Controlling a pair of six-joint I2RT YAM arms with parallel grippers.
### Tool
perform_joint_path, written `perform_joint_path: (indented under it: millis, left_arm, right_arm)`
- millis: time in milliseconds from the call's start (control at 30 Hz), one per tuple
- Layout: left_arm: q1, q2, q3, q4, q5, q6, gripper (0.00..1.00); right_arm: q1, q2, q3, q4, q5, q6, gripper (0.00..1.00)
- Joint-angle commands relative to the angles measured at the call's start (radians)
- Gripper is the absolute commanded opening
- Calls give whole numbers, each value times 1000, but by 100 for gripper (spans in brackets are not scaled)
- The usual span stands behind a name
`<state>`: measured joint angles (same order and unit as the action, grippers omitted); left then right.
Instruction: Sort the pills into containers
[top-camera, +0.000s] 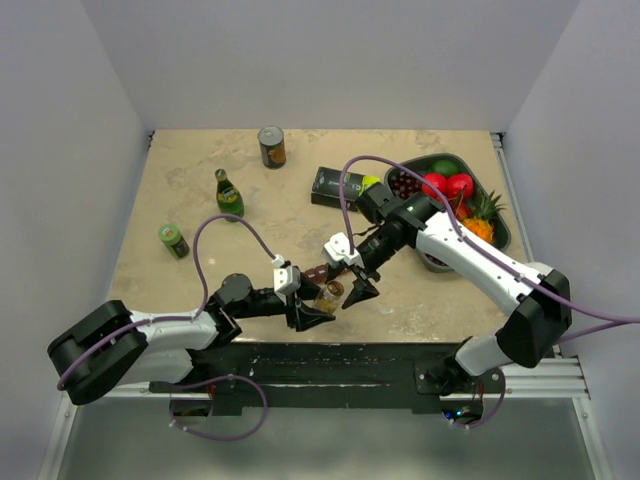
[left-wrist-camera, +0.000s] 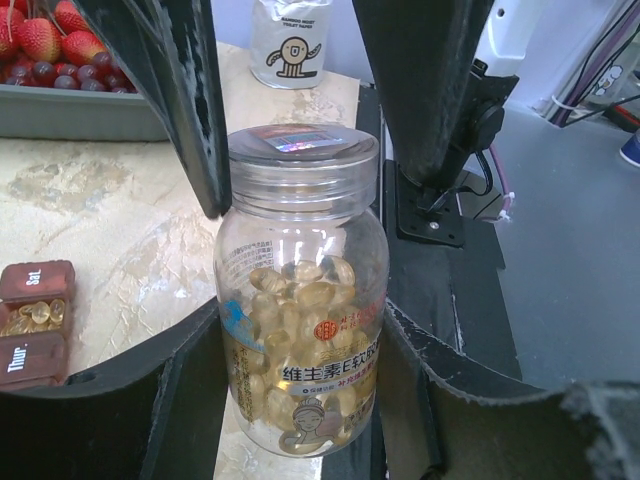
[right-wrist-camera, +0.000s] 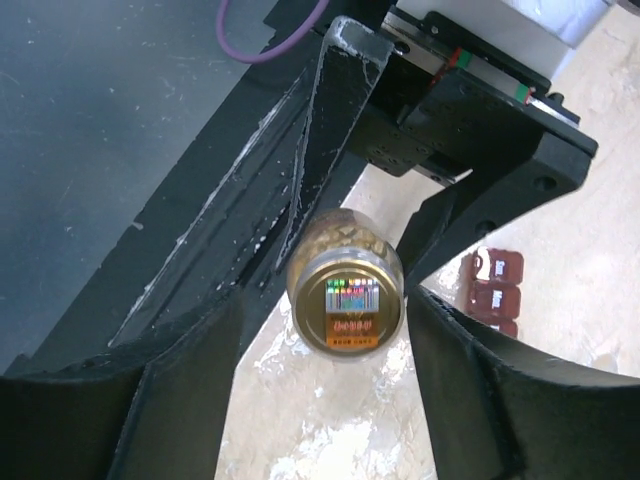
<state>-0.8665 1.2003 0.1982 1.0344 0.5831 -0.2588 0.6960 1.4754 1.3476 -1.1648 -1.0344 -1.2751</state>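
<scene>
Left claw (left-wrist-camera: 302, 340) is clamped on the pill bottle (left-wrist-camera: 300, 250), squeezing its clear belly from both sides. The label reads "维生素E软胶囊", and golden capsules (left-wrist-camera: 300, 300) are heaped inside. Right claw (right-wrist-camera: 325, 310) comes in over the cap (right-wrist-camera: 345, 300) with its jaws straddling it. A gap shows on one side, so it's spread, not biting. The dark red containers (left-wrist-camera: 35, 320) sit on the table just left of the bottle in the left wrist view, apart from both claws. One lid reads "Sat." (left-wrist-camera: 35, 278), another "Thur." (left-wrist-camera: 20, 358), and the compartment between them lies open with capsules inside.
</scene>
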Motion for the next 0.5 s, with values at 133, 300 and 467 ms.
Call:
perform_joint_path:
  millis: [133, 300, 467]
  left_arm:
    - [-3, -48, 40, 17, -100, 41, 0]
    - [-11, -149, 43, -83, -369, 105, 0]
    - [-49, -134, 23, -28, -686, 108, 0]
  right_arm:
    - [27, 14, 10, 146, 59, 245, 35]
    - [27, 28, -21, 373, 140, 590, 22]
    - [25, 86, -62, 620, 336, 1025, 11]
